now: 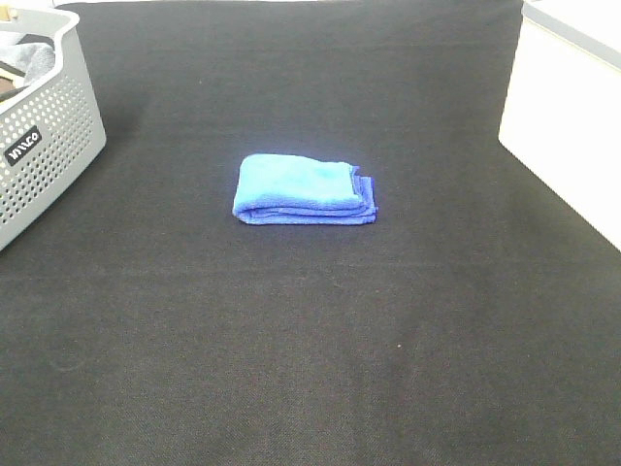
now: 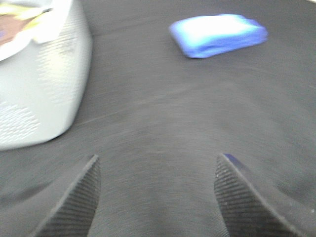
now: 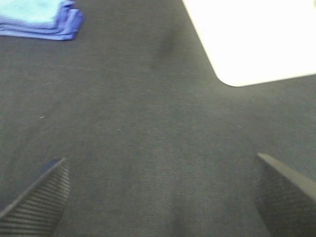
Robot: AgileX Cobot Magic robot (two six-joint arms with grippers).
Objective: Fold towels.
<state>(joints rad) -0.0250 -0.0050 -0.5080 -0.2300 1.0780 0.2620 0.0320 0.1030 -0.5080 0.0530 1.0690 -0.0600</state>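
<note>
- One blue towel [image 1: 305,189] lies folded into a compact stack on the black table cover [image 1: 310,349]; it serves as the landmark for all positions below.
- Folded layers show along the towel's right side and near edge in the high view; the top layer sits slightly back from the lower ones, so the edges are not flush.
- Grey perforated basket [image 1: 44,136] stands well to the left of the towel; more cloth appears to lie inside it, contents unclear.
- White box [image 1: 568,116] stands well to the right of the towel.
- Risk 1: the stack could spring open or slide if a finger catches only the top layer; the offset edges make that likely on a shallow approach.
- Risk 2: a reach toward the basket could clip its rim and shove it, since the left arm sits close beside its wall.
- Risk 3: the left wrist picture is blurred, so any position judged from it is unreliable.
- Left gripper [image 2: 158,197]: jaws partly open, nothing between them, hovering over bare cover, apart from the towel.
- Right gripper [image 3: 163,197]: jaws spread very wide, empty, over bare cover between the towel and the white box, touching neither.
- Neither arm appears in the high view.
</note>
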